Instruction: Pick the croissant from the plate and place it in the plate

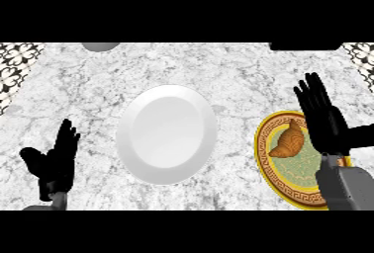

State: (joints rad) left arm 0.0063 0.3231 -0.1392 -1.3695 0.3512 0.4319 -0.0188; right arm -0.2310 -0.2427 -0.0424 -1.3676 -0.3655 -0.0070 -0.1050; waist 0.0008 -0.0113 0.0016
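A brown croissant (287, 141) lies on a yellow-rimmed patterned plate (269, 163) at the right of the counter. A plain white plate (166, 134) stands in the middle with nothing on it. My right hand (323, 118) hovers over the patterned plate just right of the croissant, fingers straight and pointing away, open and holding nothing; it hides part of that plate. My left hand (55, 159) rests open at the lower left, fingers up, apart from both plates.
The counter is grey-white marble (211, 74). A grey round object (100, 46) shows at the far edge on the left, and a dark object (303, 46) at the far right. Patterned tiles (16, 66) border both far corners.
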